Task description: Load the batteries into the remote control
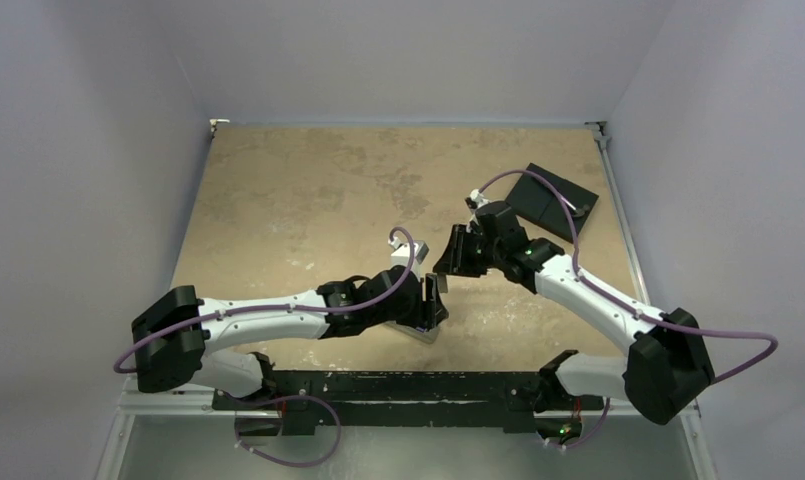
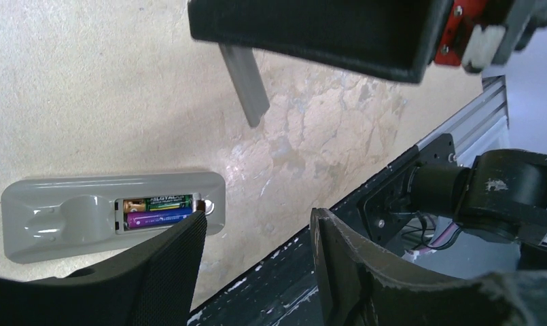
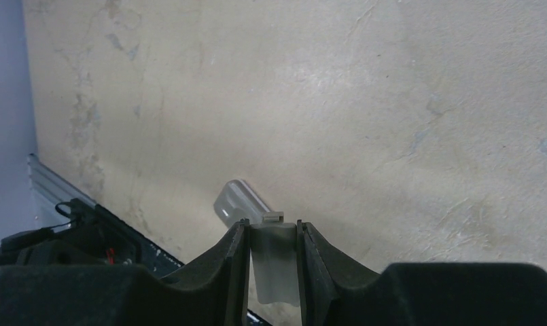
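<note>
My right gripper (image 3: 272, 227) clamps the grey cover strip (image 3: 276, 268). My left gripper (image 2: 258, 217) stands open, the remote control (image 2: 60, 217), batteries (image 2: 158, 211) seated, just beside one finger.

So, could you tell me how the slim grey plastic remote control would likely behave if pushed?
The grey remote control lying flat on the smooth tan table would probably slide rather than tip. It looks rigid and light. The two small cylindrical batteries sit exposed in its back and might jump out if jolted.
</note>
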`<act>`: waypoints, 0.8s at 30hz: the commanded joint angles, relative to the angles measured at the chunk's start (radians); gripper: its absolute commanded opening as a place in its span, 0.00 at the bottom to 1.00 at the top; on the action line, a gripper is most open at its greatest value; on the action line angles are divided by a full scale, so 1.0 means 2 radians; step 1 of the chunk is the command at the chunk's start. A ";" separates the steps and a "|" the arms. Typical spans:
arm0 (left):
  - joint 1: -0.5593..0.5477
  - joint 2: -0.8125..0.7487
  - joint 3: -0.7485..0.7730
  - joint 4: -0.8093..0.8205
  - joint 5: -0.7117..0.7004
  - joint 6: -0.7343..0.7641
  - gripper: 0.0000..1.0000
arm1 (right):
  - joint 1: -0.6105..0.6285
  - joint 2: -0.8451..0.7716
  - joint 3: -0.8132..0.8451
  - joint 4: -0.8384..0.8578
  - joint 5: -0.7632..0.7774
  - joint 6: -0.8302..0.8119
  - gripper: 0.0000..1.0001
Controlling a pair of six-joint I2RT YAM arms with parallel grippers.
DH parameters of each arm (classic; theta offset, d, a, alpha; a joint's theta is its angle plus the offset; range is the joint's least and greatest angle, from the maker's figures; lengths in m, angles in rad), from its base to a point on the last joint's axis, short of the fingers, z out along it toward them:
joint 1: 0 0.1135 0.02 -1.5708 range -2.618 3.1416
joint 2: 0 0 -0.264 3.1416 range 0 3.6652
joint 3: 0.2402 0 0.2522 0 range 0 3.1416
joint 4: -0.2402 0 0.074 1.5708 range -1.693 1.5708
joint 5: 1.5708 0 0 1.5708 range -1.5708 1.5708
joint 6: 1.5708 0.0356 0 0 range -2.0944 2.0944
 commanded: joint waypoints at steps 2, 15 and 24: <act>0.011 -0.003 0.008 0.046 -0.016 -0.009 0.57 | 0.010 -0.019 -0.007 0.012 -0.028 0.025 0.24; 0.026 -0.020 -0.005 0.089 -0.019 -0.017 0.53 | 0.040 -0.049 -0.009 0.027 -0.038 0.071 0.23; 0.030 -0.029 -0.015 0.101 -0.016 -0.023 0.39 | 0.055 -0.058 -0.007 0.028 -0.029 0.084 0.23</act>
